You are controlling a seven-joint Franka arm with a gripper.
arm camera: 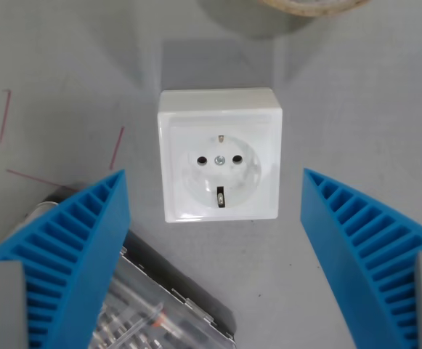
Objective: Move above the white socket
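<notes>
Directly below, white socket [219,155] flat on the grey surface [356,109], centred between and slightly ahead of the 2 blue ribbed fingers [76,240], jaws spread wide and empty, clear plastic case [163,305] under the wrist view's left finger.

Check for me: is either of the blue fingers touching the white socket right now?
No. Both blue fingers stand apart from the white socket, with bare grey table visible between each finger and the socket's sides.
</notes>
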